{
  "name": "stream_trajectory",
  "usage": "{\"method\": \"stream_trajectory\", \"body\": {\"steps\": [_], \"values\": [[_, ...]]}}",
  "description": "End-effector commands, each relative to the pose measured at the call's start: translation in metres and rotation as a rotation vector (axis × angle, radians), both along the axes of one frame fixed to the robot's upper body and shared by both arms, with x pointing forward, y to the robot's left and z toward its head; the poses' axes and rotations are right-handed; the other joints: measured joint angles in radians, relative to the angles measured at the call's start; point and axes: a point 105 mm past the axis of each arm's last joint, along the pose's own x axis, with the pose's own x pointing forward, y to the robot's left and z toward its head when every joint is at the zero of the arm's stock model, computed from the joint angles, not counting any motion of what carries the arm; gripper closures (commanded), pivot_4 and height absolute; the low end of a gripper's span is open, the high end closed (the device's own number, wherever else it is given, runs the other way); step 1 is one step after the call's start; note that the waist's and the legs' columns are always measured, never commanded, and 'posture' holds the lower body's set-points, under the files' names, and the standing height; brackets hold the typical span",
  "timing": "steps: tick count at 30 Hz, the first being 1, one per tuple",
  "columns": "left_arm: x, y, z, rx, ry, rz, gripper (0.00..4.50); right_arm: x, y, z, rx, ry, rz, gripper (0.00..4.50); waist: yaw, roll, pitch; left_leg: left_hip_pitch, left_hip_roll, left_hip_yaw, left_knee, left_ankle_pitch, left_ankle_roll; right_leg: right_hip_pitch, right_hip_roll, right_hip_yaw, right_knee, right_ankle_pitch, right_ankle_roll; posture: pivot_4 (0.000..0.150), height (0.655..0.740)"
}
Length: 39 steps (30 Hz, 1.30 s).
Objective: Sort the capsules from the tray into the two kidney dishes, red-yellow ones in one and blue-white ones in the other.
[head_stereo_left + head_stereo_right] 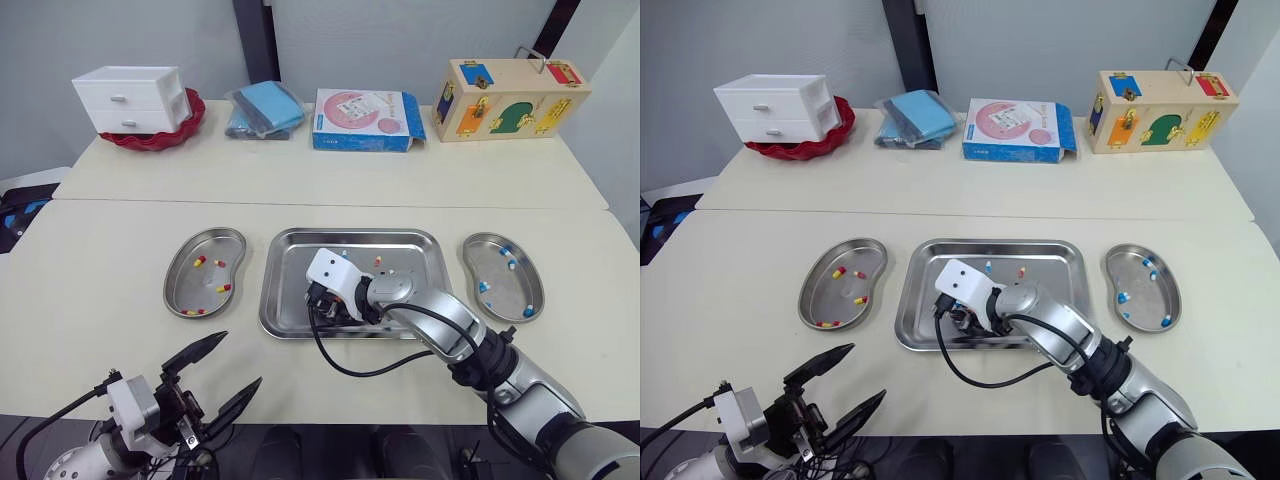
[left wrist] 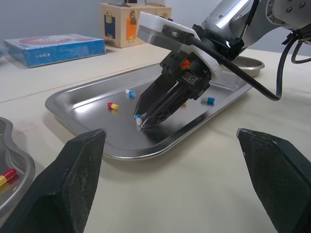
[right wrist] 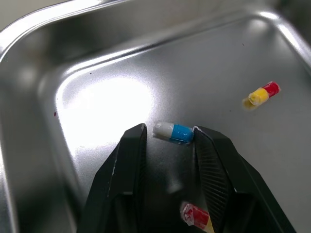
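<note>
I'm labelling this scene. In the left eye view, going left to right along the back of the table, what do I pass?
Drawers → blue bag → pink box → wooden box.

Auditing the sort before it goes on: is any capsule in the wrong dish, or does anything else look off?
Nothing stands out. The left kidney dish holds only red-yellow capsules, the right kidney dish only blue-white capsules; the rest lie inside the tray, and I see no spill.
</note>
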Motion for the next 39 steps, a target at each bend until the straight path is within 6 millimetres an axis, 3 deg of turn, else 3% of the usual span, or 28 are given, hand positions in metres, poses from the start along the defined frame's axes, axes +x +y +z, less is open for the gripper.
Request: {"method": "stream_trajectory", "body": {"steps": [1,18,22,27,33,36,39], "values": [[-0.001,-0.001,0.005,0.001,-0.017,-0.005,0.0,-0.002,0.002,-0.004,0.002,0.01,0.011,2.81,0.0,0.0,0.0,0.0,0.0,0.0,0.0,0.0,0.0,0.0,0.0,0.0,0.0,0.0,0.0,0.15,0.74],[0.0,-0.003,0.01,0.012,-0.007,-0.008,0.0,-0.002,0.0,-0.011,-0.01,0.017,-0.003,2.81,-0.001,0.0,0.0,0.0,0.0,0.0,0.0,0.0,0.0,0.0,0.0,0.0,0.0,0.0,0.0,0.15,0.74],[0.001,-0.004,0.01,0.014,-0.005,-0.007,0.0,-0.001,0.001,-0.01,-0.005,0.011,-0.003,3.62,-0.001,0.0,0.0,0.0,0.0,0.0,0.0,0.0,0.0,0.0,0.0,0.0,0.0,0.0,0.0,0.15,0.74],[0.002,-0.003,0.01,0.016,-0.004,-0.008,0.0,-0.002,0.002,-0.009,0.011,0.009,0.003,3.62,-0.001,0.0,0.0,0.0,0.0,0.0,-0.001,0.0,0.0,0.0,0.0,0.0,0.0,0.0,0.0,0.15,0.74],[0.003,-0.006,0.013,0.016,-0.024,-0.035,0.0,-0.002,-0.003,0.017,0.136,-0.053,0.032,3.62,0.002,0.0,0.0,0.0,0.0,0.0,-0.001,0.0,0.0,0.0,0.0,0.0,-0.001,0.0,0.0,0.15,0.74],[0.003,-0.011,0.018,0.014,-0.056,-0.062,0.0,-0.01,-0.016,0.038,0.236,-0.118,0.095,3.62,0.004,0.001,0.0,-0.002,0.0,0.0,-0.001,0.0,0.0,-0.001,0.0,0.0,-0.002,0.0,0.0,0.15,0.74],[-0.008,-0.019,0.018,0.022,-0.055,-0.16,0.0,-0.018,-0.046,0.053,0.27,-0.17,0.132,3.62,0.003,0.001,0.001,-0.002,0.0,0.001,-0.001,0.0,0.0,0.0,0.0,0.0,-0.002,0.0,0.0,0.15,0.74]]}}
